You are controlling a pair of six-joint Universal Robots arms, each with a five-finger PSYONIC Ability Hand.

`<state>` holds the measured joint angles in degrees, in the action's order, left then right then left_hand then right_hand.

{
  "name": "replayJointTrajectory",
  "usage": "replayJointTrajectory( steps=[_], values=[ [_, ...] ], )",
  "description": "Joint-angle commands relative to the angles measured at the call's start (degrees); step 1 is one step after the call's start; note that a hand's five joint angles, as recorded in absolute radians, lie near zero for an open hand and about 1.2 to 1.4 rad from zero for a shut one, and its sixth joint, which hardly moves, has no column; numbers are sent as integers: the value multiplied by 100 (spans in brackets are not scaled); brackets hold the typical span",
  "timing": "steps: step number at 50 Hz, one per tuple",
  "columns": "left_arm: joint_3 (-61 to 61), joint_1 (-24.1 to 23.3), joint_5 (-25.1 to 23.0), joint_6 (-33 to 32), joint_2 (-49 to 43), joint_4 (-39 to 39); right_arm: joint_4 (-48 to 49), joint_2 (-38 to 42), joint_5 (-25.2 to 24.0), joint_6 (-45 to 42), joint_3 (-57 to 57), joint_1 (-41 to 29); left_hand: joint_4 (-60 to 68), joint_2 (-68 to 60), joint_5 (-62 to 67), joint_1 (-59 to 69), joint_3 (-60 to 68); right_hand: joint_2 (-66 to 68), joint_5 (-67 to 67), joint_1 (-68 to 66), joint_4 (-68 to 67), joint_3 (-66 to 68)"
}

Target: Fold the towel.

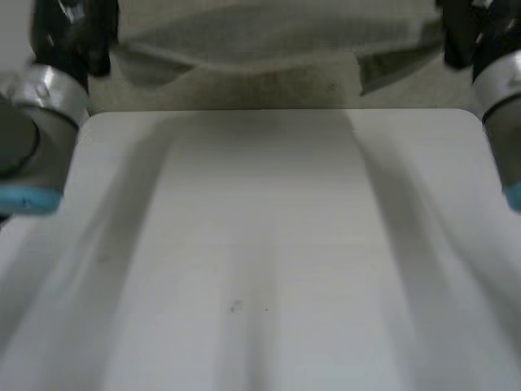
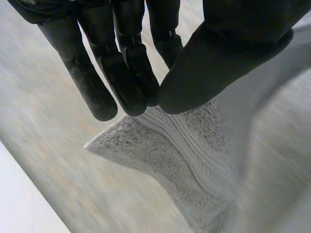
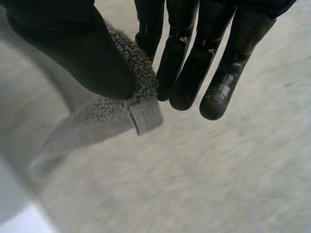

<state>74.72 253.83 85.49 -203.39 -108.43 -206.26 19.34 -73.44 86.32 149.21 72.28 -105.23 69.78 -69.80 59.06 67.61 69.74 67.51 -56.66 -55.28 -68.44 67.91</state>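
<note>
Past the far edge of the bench (image 1: pixel 269 244), the stretched towel (image 1: pixel 269 37) loses its upper part to the frame's edge, as do the left hand (image 1: pixel 77 37) and right hand (image 1: pixel 460 37). In each wrist view the thumb covers the spot where the towel's corner is pinched.

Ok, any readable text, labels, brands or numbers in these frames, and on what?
No readable text anywhere.
towel: plain, no tag or print showing.
table: a few faint specks, no writing.
right robot hand: small round mark on one finger, not a legible character.
</note>
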Motion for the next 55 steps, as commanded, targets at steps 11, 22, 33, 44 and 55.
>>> replayJointTrajectory(
  steps=[11,22,33,44,55],
  values=[
    [2081,-18,-366,-78,-934,-178,-1272,1068,-739,-400,1447,56,1022,-1020,1094,1239,1026,1249,-1334,-2472,-1156,1209],
    [3171,26,-375,-1115,129,1773,-4040,552,-326,-1788,1824,793,1022,-1020,1094,1239,1026,1249,-1334,-2472,-1156,1209],
    [3575,96,-419,-2055,1659,4428,-5054,-953,-431,-2871,2387,1172,1022,-1020,1094,1239,1026,1249,-1334,-2472,-1156,1209],
    [2769,325,-402,-2117,739,3155,-4230,-331,-326,-2793,2274,1075,1022,-1020,1094,1239,1026,1249,-1334,-2472,-1156,1209],
    [1844,289,-428,-2073,-345,2222,-3332,251,-1,-2002,1667,663,1022,-1020,1094,1239,1026,1249,-1334,-2472,-1156,1209]
  ],
)
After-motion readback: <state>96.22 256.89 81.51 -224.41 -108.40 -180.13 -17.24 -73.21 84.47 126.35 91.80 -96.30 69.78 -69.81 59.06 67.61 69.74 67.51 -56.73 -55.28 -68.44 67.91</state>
